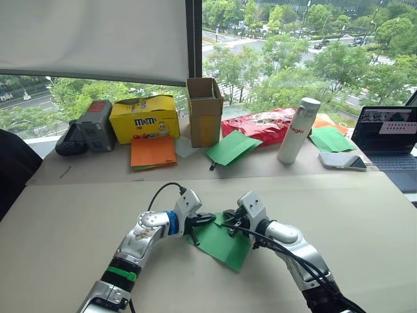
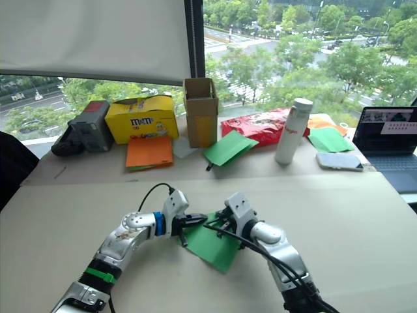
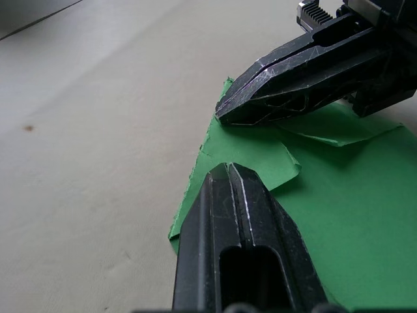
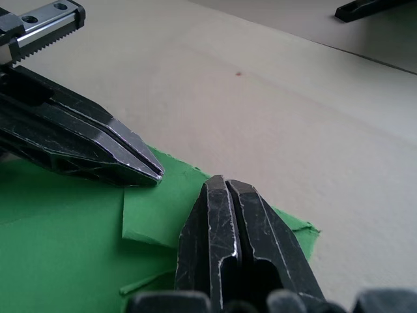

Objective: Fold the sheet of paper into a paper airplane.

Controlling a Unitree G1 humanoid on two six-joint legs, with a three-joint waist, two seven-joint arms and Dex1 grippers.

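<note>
Paper: the thin bright green sheet of paper (image 1: 225,242) lies flat on the tan table (image 1: 78,215), one corner folded over.
Left gripper (image 3: 228,171): fingers pressed together, tip on the paper's edge.
Right gripper (image 4: 223,184): fingers together too, maybe pinching the paper.

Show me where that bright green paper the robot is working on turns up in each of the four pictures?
Left eye view: sheet of paper lies low and centre on the table, between both grippers.
Right eye view: same spot, slightly further left.
Left wrist view: it spreads beneath the shut left gripper.
Right wrist view: it lies under the shut right gripper.
Shared landmark: the small folded-over flap at its edge.
</note>
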